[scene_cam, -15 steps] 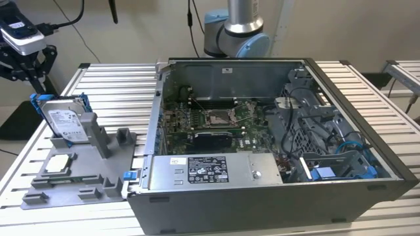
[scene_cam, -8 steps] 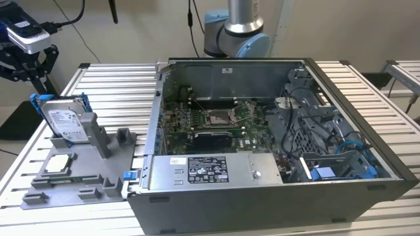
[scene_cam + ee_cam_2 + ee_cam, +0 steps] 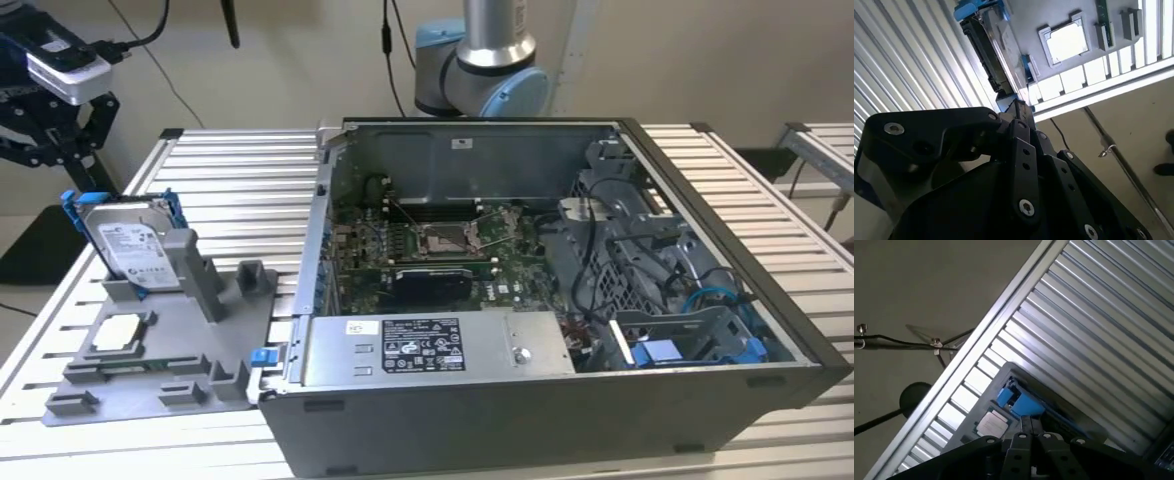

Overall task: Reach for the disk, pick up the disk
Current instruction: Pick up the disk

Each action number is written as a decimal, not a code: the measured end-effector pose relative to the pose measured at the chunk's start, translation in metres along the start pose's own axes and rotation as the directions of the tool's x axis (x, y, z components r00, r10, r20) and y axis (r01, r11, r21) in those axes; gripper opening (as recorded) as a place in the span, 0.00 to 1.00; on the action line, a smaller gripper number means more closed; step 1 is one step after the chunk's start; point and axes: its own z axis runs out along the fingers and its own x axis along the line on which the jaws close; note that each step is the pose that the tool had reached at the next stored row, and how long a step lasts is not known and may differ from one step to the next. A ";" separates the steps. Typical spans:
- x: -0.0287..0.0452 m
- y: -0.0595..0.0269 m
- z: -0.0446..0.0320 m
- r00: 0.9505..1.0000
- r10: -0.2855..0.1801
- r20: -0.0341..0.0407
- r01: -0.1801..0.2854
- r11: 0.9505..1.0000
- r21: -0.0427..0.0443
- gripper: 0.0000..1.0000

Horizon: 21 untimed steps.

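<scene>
Reach step, no contact yet. The black linkage gripper [image 3: 60, 150] hangs over the slatted aluminium table [image 3: 227, 180] by its edge on the exterior view's left, above the disk and close to it. The claw is closed. The disk [image 3: 131, 240], a flat silver-grey metal hard drive with a white label and blue plastic side rails, stands upright and slightly tilted in a slot of the grey plastic fixture plate [image 3: 174, 345] near that same table edge. In the second wrist view the disk [image 3: 991, 55] sits edge-on just past the gripper's tip. The small white-topped square chip [image 3: 118, 333] lies flat on the same plate, nearer the table's front edge. The open grey computer case [image 3: 467, 430] fills the middle of the table. My read: pick not started. The grasp calls for lining up over the drive's top edge, spanning its thin faces, and staying clear of the blue rails and grey fixture posts.
</scene>
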 end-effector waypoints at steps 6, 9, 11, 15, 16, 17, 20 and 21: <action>0.0000 0.0000 0.0001 0.994 -0.110 -0.002 0.110 0.994 0.001 0.00; 0.0000 0.0000 0.0003 0.987 -0.163 -0.003 0.163 0.987 0.002 0.00; 0.0000 0.0000 0.0004 0.980 -0.199 -0.003 0.199 0.980 0.003 0.00; 0.0000 0.0000 0.0006 0.963 -0.270 -0.005 0.270 0.963 0.004 0.00; 0.0000 0.0000 0.0007 0.958 -0.287 -0.005 0.287 0.958 0.004 0.00; 0.0000 0.0000 0.0009 0.952 -0.305 -0.005 0.305 0.952 0.005 0.00; 0.0000 0.0000 0.0015 0.934 -0.356 -0.006 0.356 0.934 0.006 0.00; 0.0000 0.0000 0.0017 0.928 -0.373 -0.006 0.373 0.928 0.006 0.00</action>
